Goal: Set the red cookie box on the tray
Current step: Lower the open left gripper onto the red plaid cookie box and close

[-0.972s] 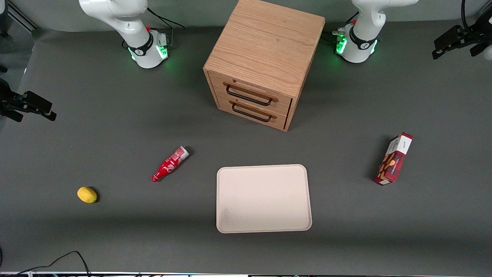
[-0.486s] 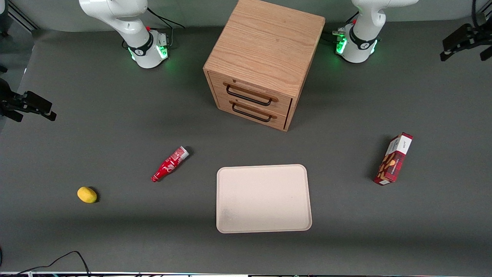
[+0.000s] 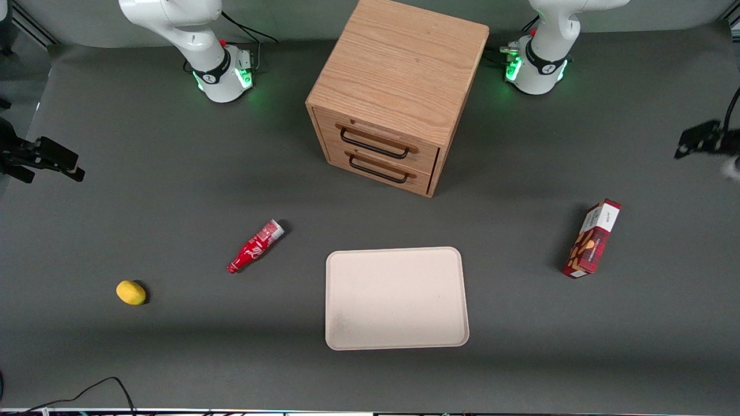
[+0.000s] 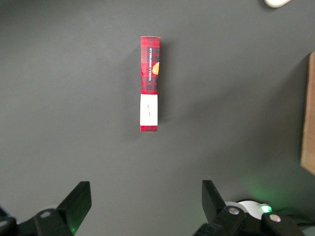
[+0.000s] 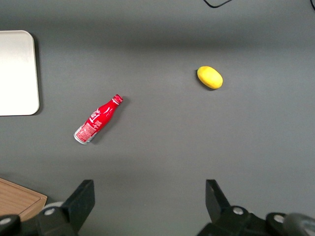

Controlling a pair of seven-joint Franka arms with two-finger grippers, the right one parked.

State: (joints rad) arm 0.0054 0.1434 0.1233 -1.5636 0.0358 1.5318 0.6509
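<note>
The red cookie box (image 3: 592,238) lies on its narrow side on the grey table toward the working arm's end, apart from the tray. In the left wrist view the cookie box (image 4: 149,83) shows its plaid edge and white panel. My left gripper (image 3: 702,141) hangs above the table at that end, farther from the front camera than the box. It (image 4: 145,204) is open with nothing between its fingers (image 4: 78,200), well clear of the box. The cream tray (image 3: 396,297) lies bare in front of the wooden cabinet.
The wooden drawer cabinet (image 3: 399,92) stands mid-table, both drawers shut. A small red bottle (image 3: 255,247) and a yellow lemon (image 3: 131,292) lie toward the parked arm's end. A black cable (image 3: 98,388) lies at the table's near edge.
My left gripper has moved nearer to the front camera, coming closer to the cookie box. The box, tray and other things have not moved.
</note>
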